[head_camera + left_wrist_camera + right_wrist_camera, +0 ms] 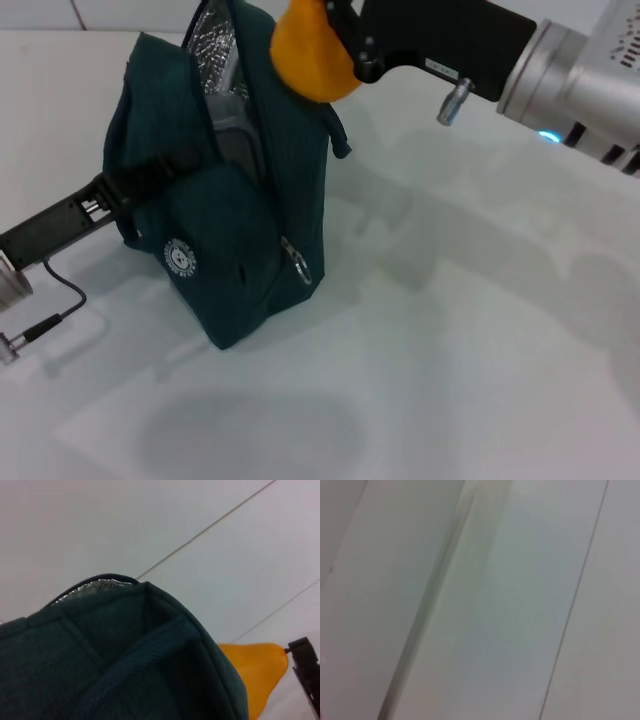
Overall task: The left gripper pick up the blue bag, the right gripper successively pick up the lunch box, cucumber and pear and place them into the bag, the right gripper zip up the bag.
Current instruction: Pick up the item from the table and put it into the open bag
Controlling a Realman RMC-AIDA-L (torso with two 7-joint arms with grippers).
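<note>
The bag [235, 215] stands upright on the white table [470, 330], its top gaping so the silver lining [215, 45] shows, and everything else arranges itself around it. The round white logo [181, 257] faces the front, with the ring zipper pull [299, 262] hanging partway down the slanted zipper to the logo's right.

The left gripper [135, 185] reaches in against the bag's left side, closed on a dark strap there. Its black body runs away from the bag to the left, with a thin cable [60, 290] trailing beneath it.

Above the bag's right shoulder the right gripper [335, 50] hangs in the air with the pear [308, 55] clamped between its fingers. The pear sits just over the rim of the bag's opening, on the right side, not yet inside. In the left wrist view the pear [257, 672] pokes out from behind the bag's dark fabric edge [150, 645], with a black fingertip [305, 662] at its narrow end.

The right wrist view shows only pale wall panels with faint lines.

Inside the bag a grey patch shows below the lining, too dim to tell what it is.
</note>
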